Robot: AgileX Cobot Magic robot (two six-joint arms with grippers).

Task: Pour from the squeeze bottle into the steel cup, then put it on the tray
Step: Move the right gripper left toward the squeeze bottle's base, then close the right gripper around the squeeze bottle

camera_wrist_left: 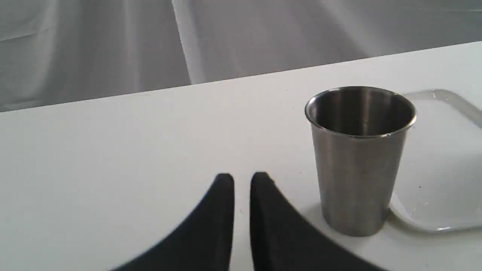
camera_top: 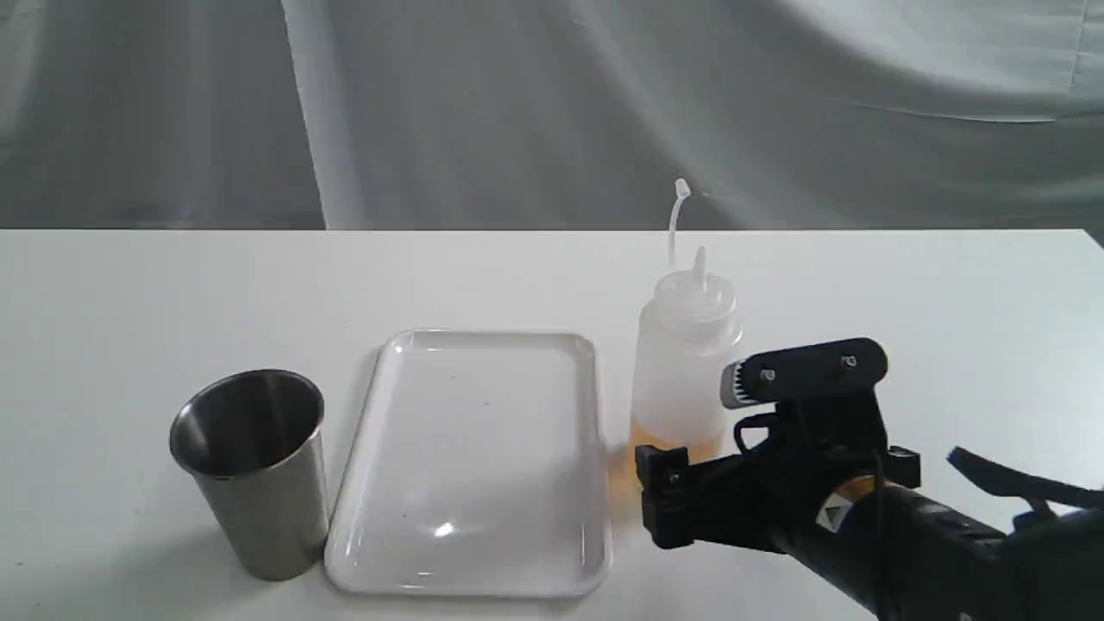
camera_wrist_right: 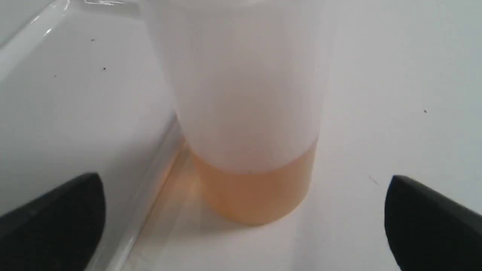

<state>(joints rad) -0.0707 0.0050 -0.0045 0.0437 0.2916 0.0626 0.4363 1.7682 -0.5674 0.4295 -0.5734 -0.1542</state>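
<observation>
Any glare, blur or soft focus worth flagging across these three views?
Exterior view: fairly crisp, with one bright glare spot on the tray. Left wrist view: steel cup sharp, with a soft shadow at its base. Right wrist view: squeeze bottle too close, soft-edged; an amber glow spills beside it.

Right arm (camera_top: 931,552): I log it as matte black throughout, a thick rounded link. On the wrist I see a small sticker (camera_top: 835,516), white and orange-yellow, too small to read. A flat black bracket (camera_top: 815,369) with rounded ends carries two screws (camera_top: 767,375) and a ribbed silver-grey knob (camera_top: 733,385) at one end. A thin black cable (camera_top: 880,517) runs along the link. Right gripper (camera_top: 660,496): black and blocky. Left gripper (camera_wrist_left: 242,210): I note two matte black fingers (camera_wrist_left: 214,229), curved, tapering to blunt tips.
</observation>
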